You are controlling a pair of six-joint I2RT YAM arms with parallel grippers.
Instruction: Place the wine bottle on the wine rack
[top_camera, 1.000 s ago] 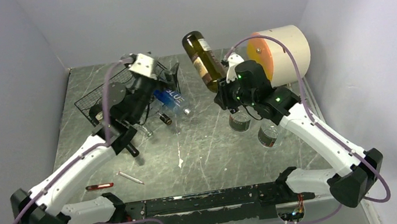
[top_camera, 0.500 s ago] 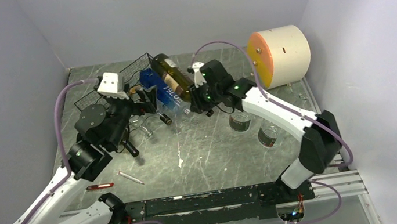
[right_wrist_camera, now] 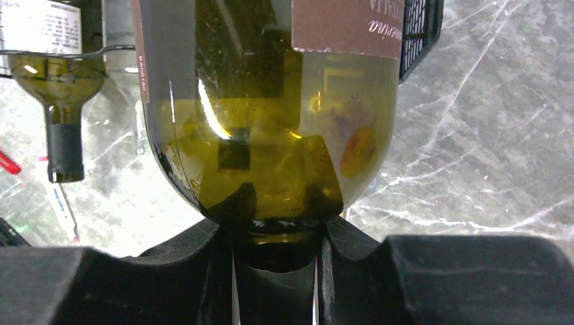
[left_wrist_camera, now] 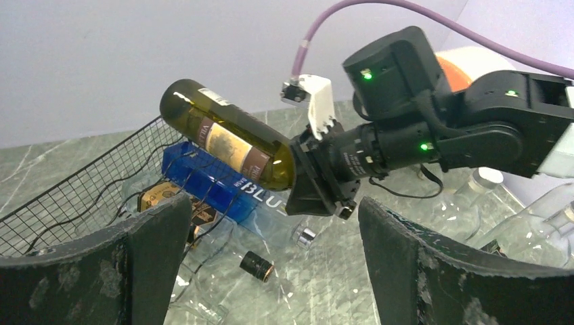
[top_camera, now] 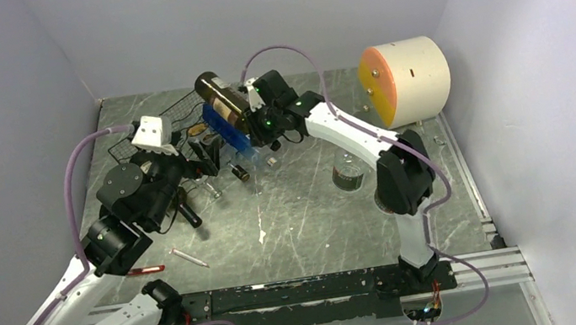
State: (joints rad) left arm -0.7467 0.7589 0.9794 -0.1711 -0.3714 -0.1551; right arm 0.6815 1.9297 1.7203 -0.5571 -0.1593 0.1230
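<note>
Right hand: pressed shut on the neck of the olive-green glass wine bottle with a brown paper label. Bottle is off the desk, tilted with its base raised. It hangs over the right end of the black wire-mesh wine rack, just above a blue transparent bottle lying at that end; cannot tell whether the two touch. Left hand: spread wide, nothing in it, raised high near the rack's front. Grey marbled desk beneath.

Grey marbled tabletop, plain pale walls enclosing three sides.
</note>
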